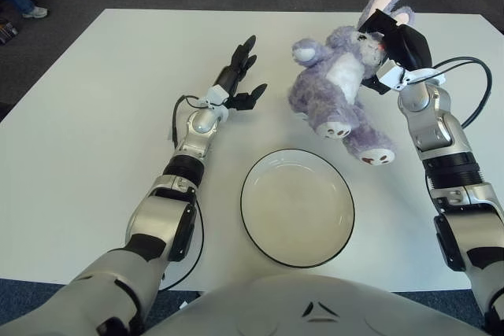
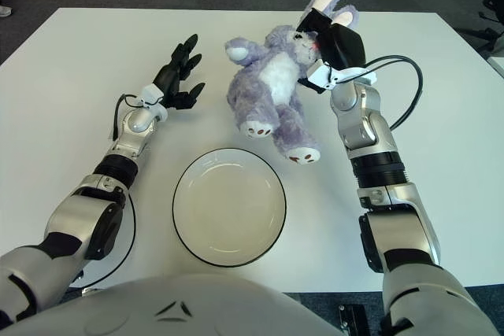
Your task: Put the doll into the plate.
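Plate (image 1: 298, 207), one only, white with a dark rim, lay toward the near edge of the white surface (image 1: 94, 100), nothing in it. One doll (image 1: 340, 92): a purple plush rabbit, white belly, pink-lined ears, paw marks on the soles. Hung tilted beyond the plate near the far right, head clenched in the right hand (image 1: 399, 51), feet low over the surface. Left hand (image 1: 239, 84) left of the doll, fingers (image 1: 244, 51) spread, holding nothing.

Light was bright, even and diffuse from overhead. The matte white rectangular table (image 1: 94, 131) showed only soft, faint shadows, no harsh glare. Both views were sharp throughout.
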Robot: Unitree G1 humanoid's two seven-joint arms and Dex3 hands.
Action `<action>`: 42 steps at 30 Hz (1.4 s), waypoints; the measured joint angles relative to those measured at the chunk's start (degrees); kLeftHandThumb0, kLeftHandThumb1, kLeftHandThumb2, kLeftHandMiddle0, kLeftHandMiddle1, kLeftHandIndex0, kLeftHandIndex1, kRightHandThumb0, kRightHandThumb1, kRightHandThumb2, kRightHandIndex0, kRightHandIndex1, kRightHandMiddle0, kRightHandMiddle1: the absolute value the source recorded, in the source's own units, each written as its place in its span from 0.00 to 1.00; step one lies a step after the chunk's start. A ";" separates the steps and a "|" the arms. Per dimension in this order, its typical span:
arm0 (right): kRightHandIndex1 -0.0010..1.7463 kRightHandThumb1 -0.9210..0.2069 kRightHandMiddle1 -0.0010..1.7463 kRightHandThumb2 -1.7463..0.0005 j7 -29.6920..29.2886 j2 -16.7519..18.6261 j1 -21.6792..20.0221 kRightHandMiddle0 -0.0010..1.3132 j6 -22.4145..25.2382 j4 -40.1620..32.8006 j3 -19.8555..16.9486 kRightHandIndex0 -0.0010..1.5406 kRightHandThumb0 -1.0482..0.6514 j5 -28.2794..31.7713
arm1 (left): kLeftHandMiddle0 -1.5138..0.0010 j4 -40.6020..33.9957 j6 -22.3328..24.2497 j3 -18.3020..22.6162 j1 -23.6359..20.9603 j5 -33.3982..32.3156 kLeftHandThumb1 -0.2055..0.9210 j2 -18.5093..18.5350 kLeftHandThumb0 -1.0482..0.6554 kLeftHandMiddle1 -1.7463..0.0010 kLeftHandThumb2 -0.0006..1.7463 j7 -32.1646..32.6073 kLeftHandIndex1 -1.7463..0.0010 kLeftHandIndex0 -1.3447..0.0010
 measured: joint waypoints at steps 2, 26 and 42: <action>0.68 0.87 1.00 0.10 0.45 -0.05 0.50 0.62 0.01 -1.30 -0.24 0.66 0.61 0.01 | 0.88 0.25 0.46 -0.03 -0.14 -0.07 0.59 -0.03 0.48 0.77 0.67 -0.34 0.82 1.00; 1.00 0.99 0.78 0.00 6.31 1.07 5.28 0.73 6.98 -18.21 -0.52 0.63 0.61 -2.06 | 0.86 12.26 -1.42 0.12 -5.23 0.48 0.98 0.17 0.24 0.75 0.39 -0.50 0.89 1.00; 1.00 0.96 0.83 0.00 14.60 3.59 9.18 0.69 11.08 -27.40 -0.25 0.61 0.61 -0.06 | 0.84 16.22 -3.52 0.37 -6.77 0.52 1.00 0.13 0.23 0.73 0.40 -0.30 0.90 1.00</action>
